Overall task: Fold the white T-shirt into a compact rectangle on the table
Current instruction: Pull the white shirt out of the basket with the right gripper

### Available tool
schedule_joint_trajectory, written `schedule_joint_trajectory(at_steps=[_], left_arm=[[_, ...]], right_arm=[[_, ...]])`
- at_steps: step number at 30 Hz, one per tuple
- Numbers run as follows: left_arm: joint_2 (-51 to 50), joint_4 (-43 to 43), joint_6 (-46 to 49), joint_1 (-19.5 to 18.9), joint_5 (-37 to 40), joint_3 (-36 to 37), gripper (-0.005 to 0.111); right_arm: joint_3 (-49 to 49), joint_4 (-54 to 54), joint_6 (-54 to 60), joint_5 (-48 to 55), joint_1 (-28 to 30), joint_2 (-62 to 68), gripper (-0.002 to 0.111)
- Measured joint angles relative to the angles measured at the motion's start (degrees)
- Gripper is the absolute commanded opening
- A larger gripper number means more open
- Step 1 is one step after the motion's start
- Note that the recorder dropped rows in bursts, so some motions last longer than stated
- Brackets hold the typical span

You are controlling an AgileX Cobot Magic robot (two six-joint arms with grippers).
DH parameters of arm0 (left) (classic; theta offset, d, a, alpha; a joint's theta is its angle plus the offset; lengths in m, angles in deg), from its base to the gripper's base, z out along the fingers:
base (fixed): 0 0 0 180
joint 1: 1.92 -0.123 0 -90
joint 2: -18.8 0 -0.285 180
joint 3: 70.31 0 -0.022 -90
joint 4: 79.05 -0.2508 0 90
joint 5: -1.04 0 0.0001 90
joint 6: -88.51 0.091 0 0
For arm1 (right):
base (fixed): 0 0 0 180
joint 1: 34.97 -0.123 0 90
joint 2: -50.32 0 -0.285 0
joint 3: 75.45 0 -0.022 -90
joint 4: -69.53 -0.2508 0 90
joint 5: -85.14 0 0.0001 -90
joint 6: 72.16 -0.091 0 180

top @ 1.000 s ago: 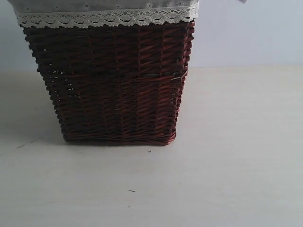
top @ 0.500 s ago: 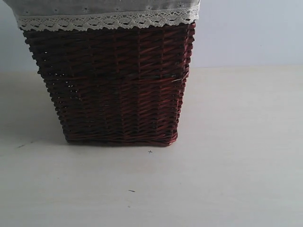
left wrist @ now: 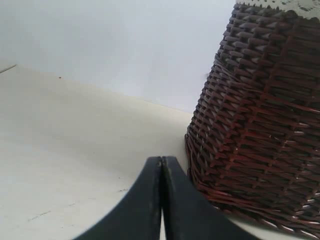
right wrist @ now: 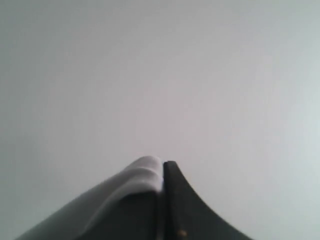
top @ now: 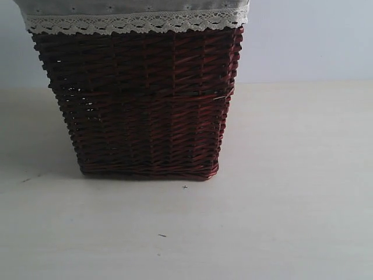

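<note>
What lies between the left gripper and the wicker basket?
Only bare table between left gripper and basket, shown in the left wrist view.

Dark wicker basket (top: 143, 105) with lace trim (top: 134, 23) on table (top: 280, 204)

Basket (top: 140, 105) top out of view

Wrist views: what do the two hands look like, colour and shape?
Both are black. The left hand has two smooth, curved fingers tapering to narrow tips, no markings or cables visible. The right hand shows one matching finger with a small orange speck; the white T-shirt covers the other.
</note>
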Motion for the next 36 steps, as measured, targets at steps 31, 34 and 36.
schedule_joint_trajectory(at_steps=[31,34,36], left_arm=[[0.00,0.00,0.00,0.00,0.00,0.00,0.000],[0.00,0.00,0.00,0.00,0.00,0.00,0.000],[0.00,0.00,0.00,0.00,0.00,0.00,0.000]], right_arm=[[16.53,-17.58,1.10,21.01,0.81,4.33,0.074],[15.16,-17.50,-3.97,25.66,0.92,3.07,0.070],[14.87,-19.52,-3.48,30.18,1.18,3.11,0.070]])
